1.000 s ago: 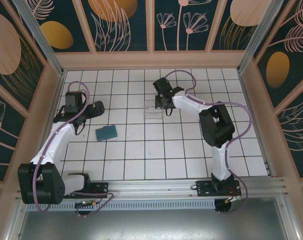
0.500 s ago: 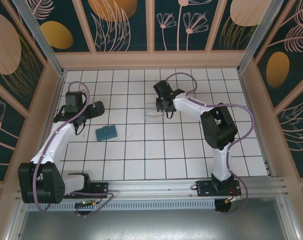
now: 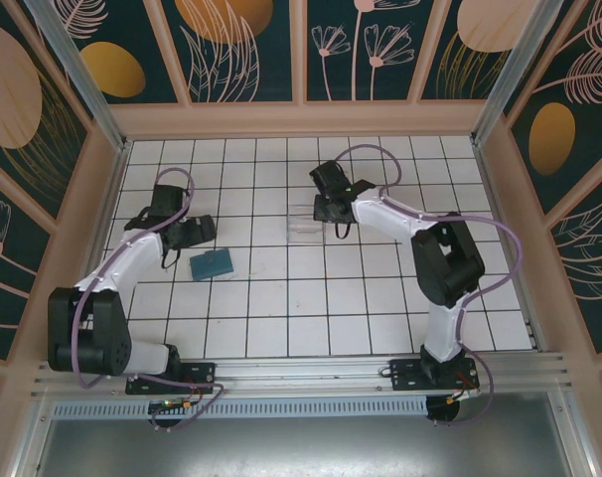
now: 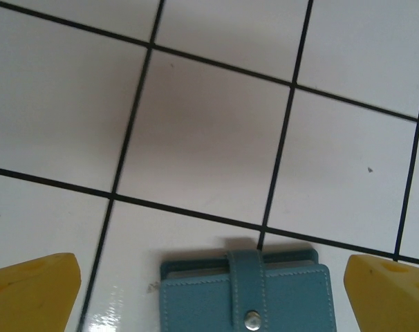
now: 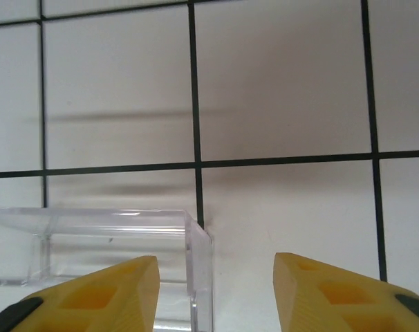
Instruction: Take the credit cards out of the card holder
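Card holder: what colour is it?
The card holder is teal-blue with a silver snap; clearest in the left wrist view.

**Clearance check**

Card holder [image 4: 247, 297] lies flat between the spread fingers of the left end effector [image 4: 211, 287], with bare tabletop [image 4: 209, 131] beyond it. A corner of the clear box [image 5: 92, 256] stands inside the parted right end effector [image 5: 216, 290]. Centre tiles partly covered by the clear box.

Left arm [image 3: 122, 268] & right arm [image 3: 390, 214]: white shells, black joint blocks, purple cables [image 3: 380, 149] looping behind each pincer. Left gripper [image 3: 195, 237] & right gripper [image 3: 333, 224]: black bodies, yellow wedge fingers [image 5: 106, 290] w/ hollow pockets.
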`<state>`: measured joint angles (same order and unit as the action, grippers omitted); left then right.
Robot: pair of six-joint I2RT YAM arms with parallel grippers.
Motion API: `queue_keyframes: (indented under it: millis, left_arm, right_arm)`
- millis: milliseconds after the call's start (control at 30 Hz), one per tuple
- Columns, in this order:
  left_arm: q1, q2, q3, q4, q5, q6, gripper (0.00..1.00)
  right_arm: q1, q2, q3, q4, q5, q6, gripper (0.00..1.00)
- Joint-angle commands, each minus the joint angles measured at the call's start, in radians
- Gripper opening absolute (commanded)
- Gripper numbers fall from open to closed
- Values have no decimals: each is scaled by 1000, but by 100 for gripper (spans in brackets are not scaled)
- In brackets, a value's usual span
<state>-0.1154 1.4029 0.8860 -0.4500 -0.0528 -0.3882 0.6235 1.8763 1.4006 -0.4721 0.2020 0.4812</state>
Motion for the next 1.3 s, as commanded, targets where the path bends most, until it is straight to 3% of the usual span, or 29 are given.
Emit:
queue_keyframes:
  millis: [0,433,767,1067,1267]
  left_arm:
    - [-45,42,17,-47,-89,-96,99]
    - [-132,146,-52,3,-56,-237,98]
    - [-214,234,-62,12,-66,-260,99]
    - [-295,169,-97,-1,36,-224,98]
    - [-382,97,-144,-4,107,-299,96]
  right_arm:
    - [-7,-86,-28,44,29,10,49]
    - [-56,-167,-129,83,2,-16,54]
    - [-67,-179,-163,92,-8,-21,56]
    - [-67,-205,-174,79,-1,-26,56]
    - [-65,-238,-206,76,-8,-24,56]
